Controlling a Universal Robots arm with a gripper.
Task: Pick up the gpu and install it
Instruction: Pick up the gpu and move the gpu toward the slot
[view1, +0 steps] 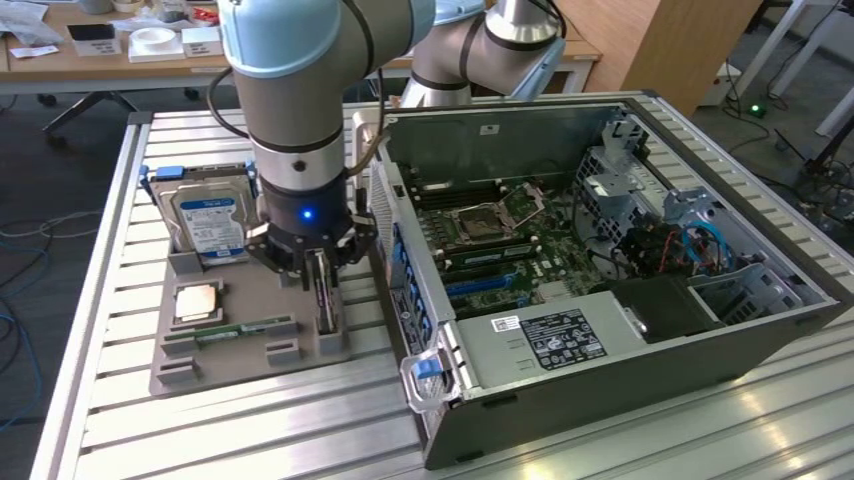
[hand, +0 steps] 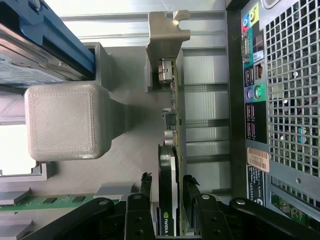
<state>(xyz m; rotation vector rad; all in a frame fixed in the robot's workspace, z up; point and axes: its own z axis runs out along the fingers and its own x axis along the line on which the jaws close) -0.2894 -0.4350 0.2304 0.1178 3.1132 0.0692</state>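
Arm: single arm, reaching straight down over the tabletop (view1: 267, 430).
Gripper (view1: 318, 275): lowered onto the grey tray (view1: 240, 365), just beside the rear panel of the computer case (view1: 601, 380).
Fingers (hand: 189, 187): apart, one on each side of the gpu (hand: 166, 165); a thin strip of tray visible between the cooler-side finger and the card, so judged not clamped.
Gpu location: directly between the fingers, standing on its long edge in a slot of the tray; seated, not lifted.
Gpu in exterior view: dark thin edge (view1: 324, 315) running out from under the gripper toward the front edge of the tray.
Long axis: level, running past the fingers and parallel to the rear panel of the case; thin dimension set across the gap between the fingers.
Faces: black cooler toward one finger, green board toward the other.
Bracket (hand: 167, 30): silver, at the end of the card far from the fingers, resting against a tray support.
Key relation: card centred in the gap with its flat faces toward the pads; judged suited to closing across the thickness, no offset to either side apparent.
Hard drive (view1: 211, 220): in a blue carrier, off to the cooler side of the fingers, well apart from them.
Memory stick (view1: 247, 330): flat on the tray, same side, near the fingers but not touching.
Processor (view1: 198, 300): flat on the tray, beyond the memory stick.
Case: side open, on the board side of the fingers; motherboard (view1: 494, 240) exposed.
Task status: judged at the grasp stage; install not begun.
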